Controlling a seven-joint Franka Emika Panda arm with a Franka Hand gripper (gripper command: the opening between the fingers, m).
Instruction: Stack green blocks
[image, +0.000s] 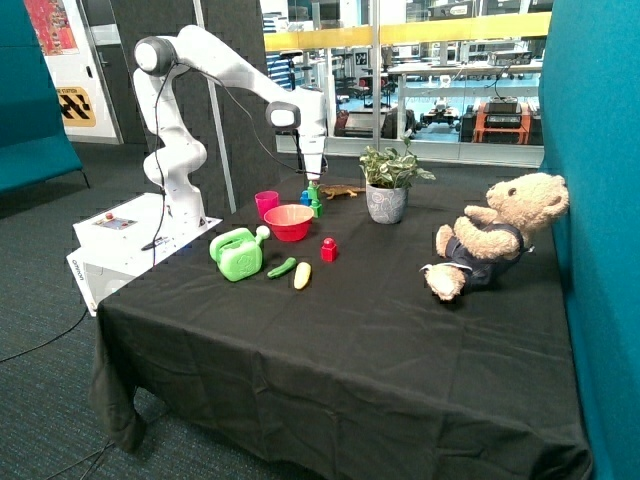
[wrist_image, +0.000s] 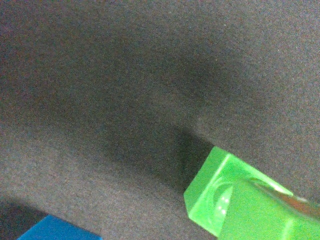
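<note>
**Gripper low over green blocks, behind red bowl**

Outside view: gripper (image: 314, 180) down at the far side of the table (image: 400, 330), directly above the green blocks. Blocks read as one narrow upright green shape right under the fingertips, one above the other, though whether they touch cannot be made out. Contact between fingertips and the top of the green shape: yes. Finger state: cannot tell, open or closed not resolvable in either view.

Just beside the green shape, on the side toward the pink cup (image: 267, 203): a blue brick (image: 305, 197). Just in front of the gripper, nearer the camera: red bowl (image: 288, 222). Further toward the near edge from the gripper: red brick (image: 328, 249), light-green watering can (image: 236, 253), a green vegetable toy (image: 281, 268) and a yellow one (image: 302, 275) side by side. Off to the other side of the gripper: potted plant (image: 388, 185), then a teddy bear (image: 490, 235) well apart.

Wrist view: black cloth filling most of the frame, dark shadow across it. One green block (wrist_image: 235, 202) very close to the camera, a corner and a slanted face of the other showing beyond it. Corner of the blue brick (wrist_image: 57, 229) near it, apart from the green, cloth between.
</note>
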